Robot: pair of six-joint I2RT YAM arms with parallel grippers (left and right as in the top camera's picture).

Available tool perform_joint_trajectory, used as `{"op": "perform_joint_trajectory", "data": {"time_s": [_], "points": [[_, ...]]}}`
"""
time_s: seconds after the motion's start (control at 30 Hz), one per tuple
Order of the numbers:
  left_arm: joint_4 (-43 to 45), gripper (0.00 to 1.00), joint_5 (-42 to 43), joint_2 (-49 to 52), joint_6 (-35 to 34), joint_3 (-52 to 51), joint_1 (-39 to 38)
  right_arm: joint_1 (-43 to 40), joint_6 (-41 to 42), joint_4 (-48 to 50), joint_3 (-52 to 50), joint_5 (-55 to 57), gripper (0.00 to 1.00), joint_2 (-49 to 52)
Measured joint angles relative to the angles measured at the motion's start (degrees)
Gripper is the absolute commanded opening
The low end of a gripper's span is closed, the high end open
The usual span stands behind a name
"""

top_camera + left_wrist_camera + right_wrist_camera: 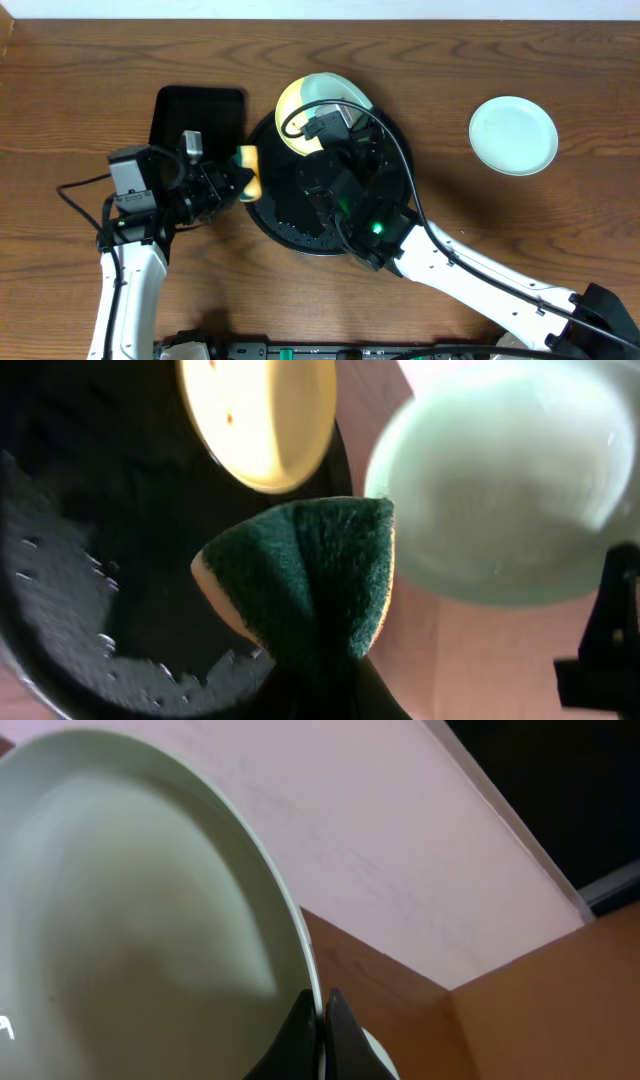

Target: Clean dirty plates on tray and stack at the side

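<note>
Step in hand, as I read it: wipe the held mint plate with the sponge. The right jaws are pressed together on that plate's rim in a thin edge-on pinch. The plate is lifted and tilted over the far side of the round black tray, partly above the yellow plate. The left jaws are clamped on the sponge, yellow foam face outward and green scouring side behind. The sponge is at the tray's left rim, near both plates and touching neither. The yellow plate sits at the tray's far-left edge, with brown specks showing in the left wrist view. No smear can be made out on the held plate. A second mint plate lies alone on the bare worktop, well to the right, probably the stack spot. A rectangular black tray sits just left of the round one. To do it well, lay the yellow face flat on the plate's inner face and use short strokes. Push toward the pinch point so the plate isn't levered out of the rim grip. Keep the plate over the tray and don't clip the yellow plate below.
</note>
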Motion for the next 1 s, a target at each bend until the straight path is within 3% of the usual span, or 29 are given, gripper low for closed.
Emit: {"op": "perform_joint_trajectory", "data": {"time_s": [0.3,0.5,0.67,1.0], "points": [[5.5,0.07,1.0,0.0,-2.6,0.0,-13.6,0.0,1.2,1.5,0.0,0.0,0.01,0.0],[13.1,0.08,-5.7,0.5,-4.3,0.0,-21.2,1.1,1.3,3.2,0.0,0.0,0.01,0.0],[18.7,0.08,-9.4,2.4,-4.9,0.0,-24.3,3.8,1.3,3.5,0.0,0.0,0.01,0.0],[20.0,0.08,-14.6,7.9,-5.4,0.0,-24.9,5.4,1.3,3.9,0.0,0.0,0.01,0.0]]}}
